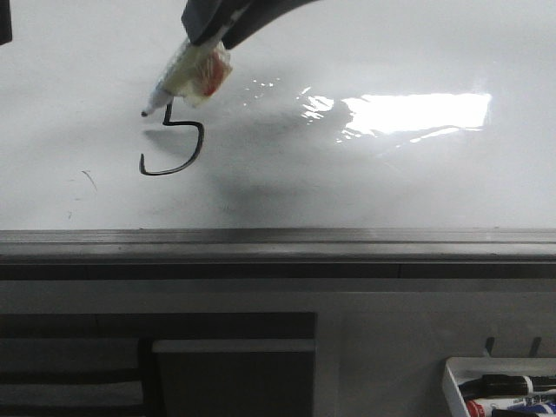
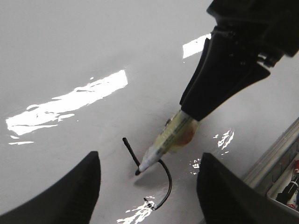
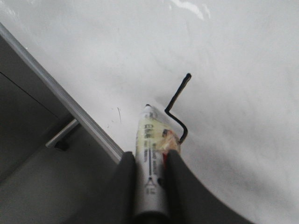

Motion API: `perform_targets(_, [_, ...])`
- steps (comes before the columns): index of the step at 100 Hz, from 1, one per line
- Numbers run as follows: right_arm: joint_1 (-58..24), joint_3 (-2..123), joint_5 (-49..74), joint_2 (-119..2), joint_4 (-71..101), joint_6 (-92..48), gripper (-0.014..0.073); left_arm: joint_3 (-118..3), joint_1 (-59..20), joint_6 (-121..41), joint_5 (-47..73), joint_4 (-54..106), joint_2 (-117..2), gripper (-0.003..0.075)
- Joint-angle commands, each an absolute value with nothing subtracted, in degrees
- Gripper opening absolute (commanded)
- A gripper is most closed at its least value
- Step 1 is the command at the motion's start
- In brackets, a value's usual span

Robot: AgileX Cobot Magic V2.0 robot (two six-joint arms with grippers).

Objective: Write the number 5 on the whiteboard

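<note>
Glossy whiteboard point(image 1: 365, 187), glare-streaked, grey rail — right gripper point(image 3: 150, 161) clamped on marker point(image 1: 178, 82); left gripper point(image 2: 147, 186) agape

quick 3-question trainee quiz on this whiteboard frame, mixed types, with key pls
1. True or false: the right gripper is shut on the marker.
2. Which stroke is the number 5 on the whiteboard still missing? A) the top bar B) the stem C) the lower curve
3. Fill in: the left gripper is open and holds ____.

Key: 1 true; 2 A; 3 nothing
</note>
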State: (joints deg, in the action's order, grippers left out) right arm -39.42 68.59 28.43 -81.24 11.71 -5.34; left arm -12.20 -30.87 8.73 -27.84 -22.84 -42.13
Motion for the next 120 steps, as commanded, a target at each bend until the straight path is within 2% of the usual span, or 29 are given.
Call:
perform_targets(1, [-38.3, 70.6, 25.1, -78.3, 10.9, -6.0, -0.0053, -13.7, -30.7, 9.3, -31.8, -21.4, -41.9, 0.0417])
perform_targets(55, [-36.0, 70.8, 20.8, -78.9, 10.9, -6.0, -0.0053, -13.7, -30.7, 9.3, -31.8, -21.4, -41.9, 0.0417])
perform_targets(105, [-35.7, 70.8, 20.9, -80.5, 10.9, -6.0, -0.0053, -13.7, -30.7, 9.3, -31.8, -21.4, -41.9, 0.0417])
perform_targets(120, [-33.5, 70.8, 21.6, -79.8, 10.9, -6.0, -0.0053, -13.7, -30.7, 9.3, -31.8, -21.4, -41.9, 0.0417])
